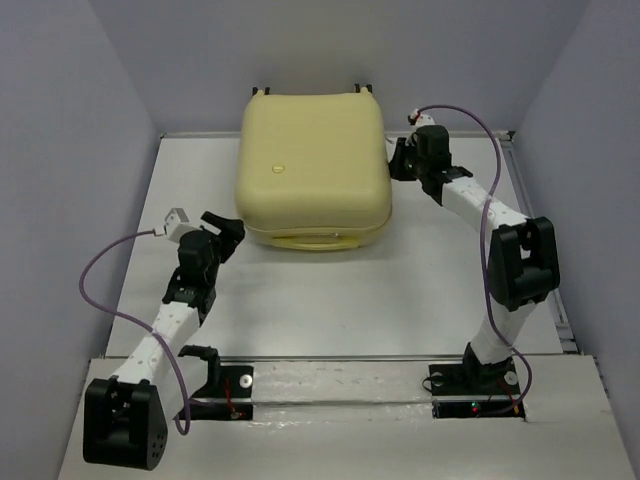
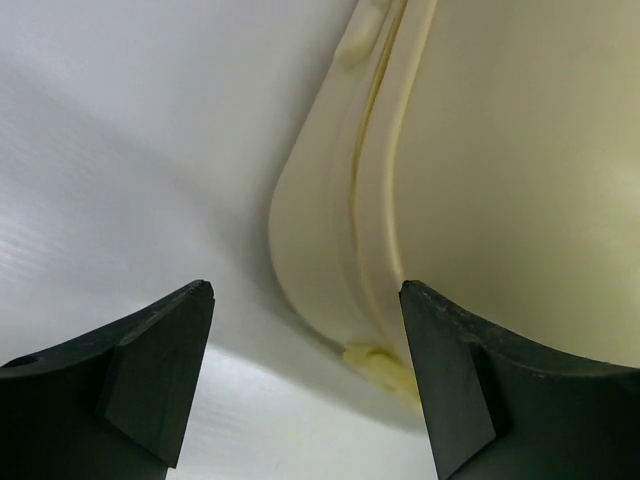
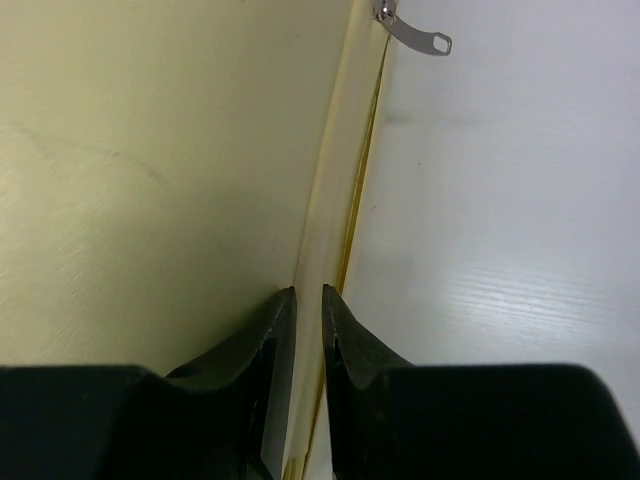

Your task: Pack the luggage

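Toward the far side of the white table, about midway across it, you have the luggage lying flat with its pale yellow shell closed and facing up. Two small dark parts show at its far edge, too small to identify. Your left gripper sits low just off the near-left rounded corner of the case, close to it but not touching. Its jaws stand wide apart with nothing between them, and the wrist view looks past them at the corner's curved seam. Your right gripper is against the right side of the case, about midway along it. From its wrist camera the two fingers are only a thin slit apart, lined up with the seam where the two halves of the shell meet, and nothing shows between them. A small metal zipper pull lies beside that seam, well ahead of the fingertips and clear of them.
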`<move>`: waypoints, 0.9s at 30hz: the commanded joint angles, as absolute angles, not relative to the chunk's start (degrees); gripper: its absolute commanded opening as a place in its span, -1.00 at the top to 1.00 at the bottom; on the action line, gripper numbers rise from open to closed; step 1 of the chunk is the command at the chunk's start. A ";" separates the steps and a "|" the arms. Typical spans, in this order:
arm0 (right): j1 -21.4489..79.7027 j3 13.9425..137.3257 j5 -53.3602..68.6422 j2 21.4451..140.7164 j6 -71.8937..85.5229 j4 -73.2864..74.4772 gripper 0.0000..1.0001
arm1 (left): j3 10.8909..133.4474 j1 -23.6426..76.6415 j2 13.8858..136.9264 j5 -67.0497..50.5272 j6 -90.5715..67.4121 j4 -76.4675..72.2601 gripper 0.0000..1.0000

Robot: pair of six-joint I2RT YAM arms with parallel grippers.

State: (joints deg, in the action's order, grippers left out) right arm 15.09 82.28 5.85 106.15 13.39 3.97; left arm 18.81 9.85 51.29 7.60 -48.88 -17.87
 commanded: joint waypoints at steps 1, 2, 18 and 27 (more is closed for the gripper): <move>17.49 79.20 7.56 98.53 13.80 0.62 0.53 | 30.91 5.28 50.18 6.51 -47.19 -17.94 -0.68; 16.01 78.67 7.73 98.18 13.71 0.62 0.53 | 31.72 2.58 51.06 5.72 -48.68 -18.45 -0.65; 12.48 83.48 4.83 107.82 17.84 2.46 0.61 | 71.71 -6.15 101.23 -19.24 -48.51 -15.38 -0.55; 12.48 93.94 16.84 120.49 20.30 1.06 0.60 | 72.26 -1.77 109.43 -22.59 -52.55 -21.96 -0.51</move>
